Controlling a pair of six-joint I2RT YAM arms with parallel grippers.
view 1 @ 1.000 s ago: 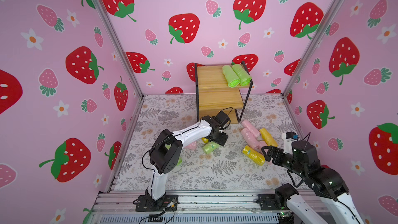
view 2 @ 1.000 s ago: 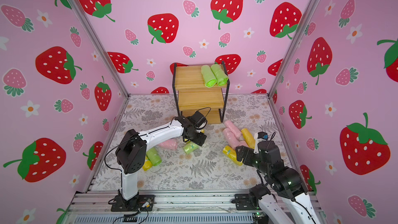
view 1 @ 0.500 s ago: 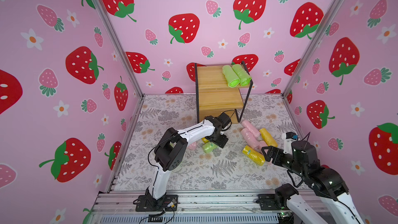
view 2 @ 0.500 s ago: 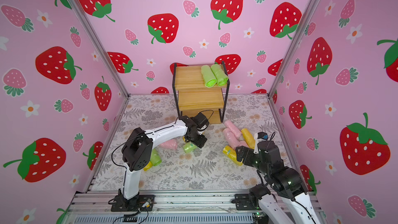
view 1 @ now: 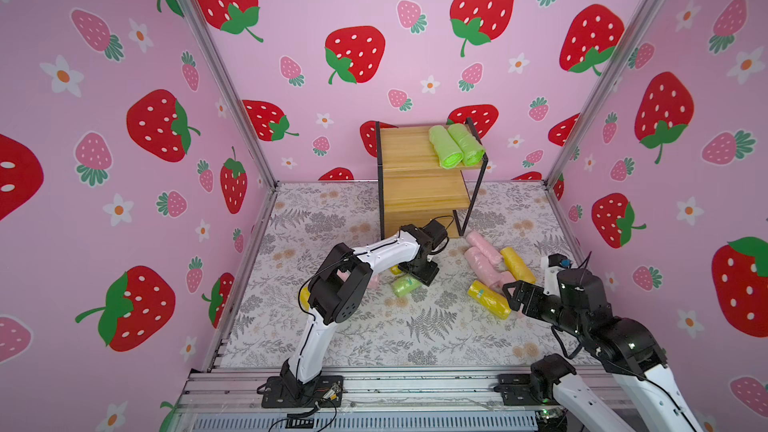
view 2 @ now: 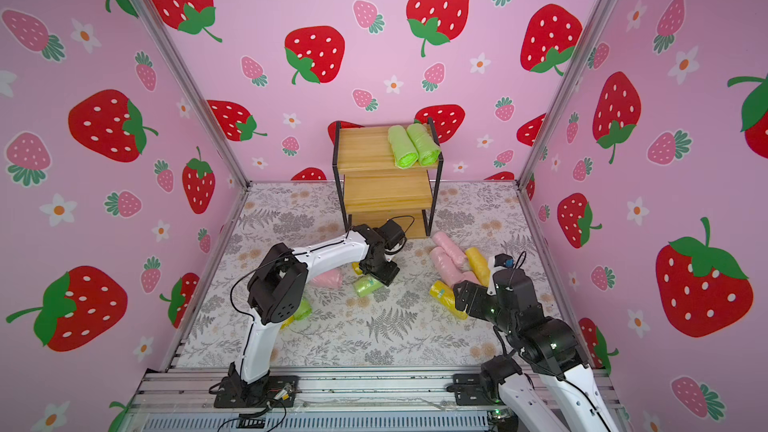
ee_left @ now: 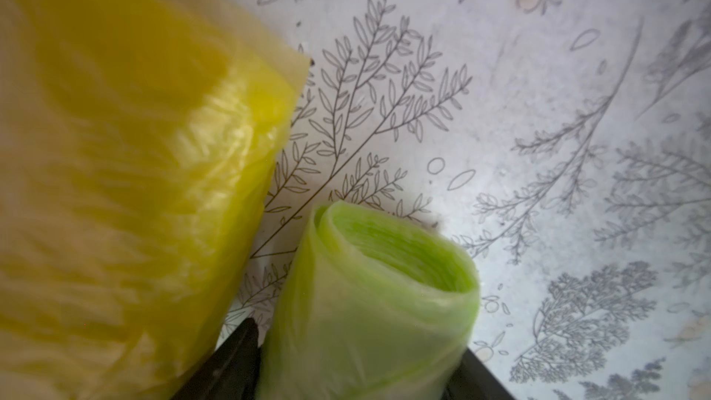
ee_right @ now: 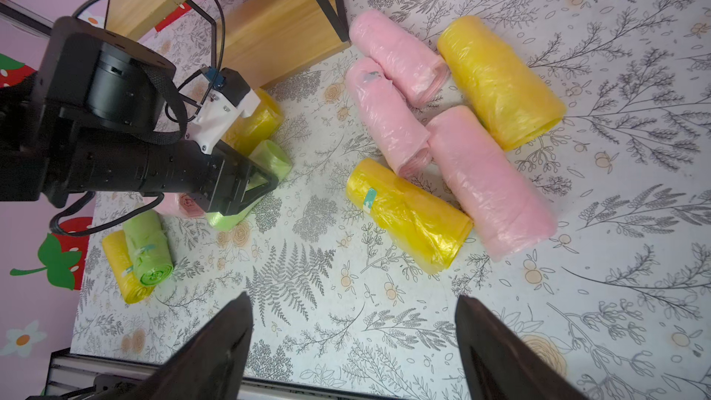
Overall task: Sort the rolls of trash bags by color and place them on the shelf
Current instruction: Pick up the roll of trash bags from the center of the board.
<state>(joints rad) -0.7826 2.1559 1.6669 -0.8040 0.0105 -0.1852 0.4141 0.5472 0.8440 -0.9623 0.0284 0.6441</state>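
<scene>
My left gripper (ee_left: 358,340) reaches down to the mat in front of the shelf (view 1: 409,147). It is closing on a light green roll (ee_left: 369,302), which fills the gap between both fingers; this roll (view 1: 404,285) lies on the mat. A yellow roll (ee_left: 134,167) lies right beside it. Two green rolls (view 1: 446,147) (view 1: 468,144) rest on the shelf's top board. My right gripper (ee_right: 352,298) hangs open over bare mat, a little short of a yellow roll (ee_right: 408,213) and three pink rolls (ee_right: 488,182).
Another yellow roll (ee_right: 500,78) lies by the pink ones. Behind my left arm are a pink roll (view 2: 328,278), a green roll (ee_right: 148,248) and a yellow roll (ee_right: 123,271). Pink strawberry walls close three sides. A metal rail (view 1: 395,384) runs along the front.
My left gripper's jaws have narrowed onto the green roll, and the left arm has shifted slightly. The right arm has not moved.
</scene>
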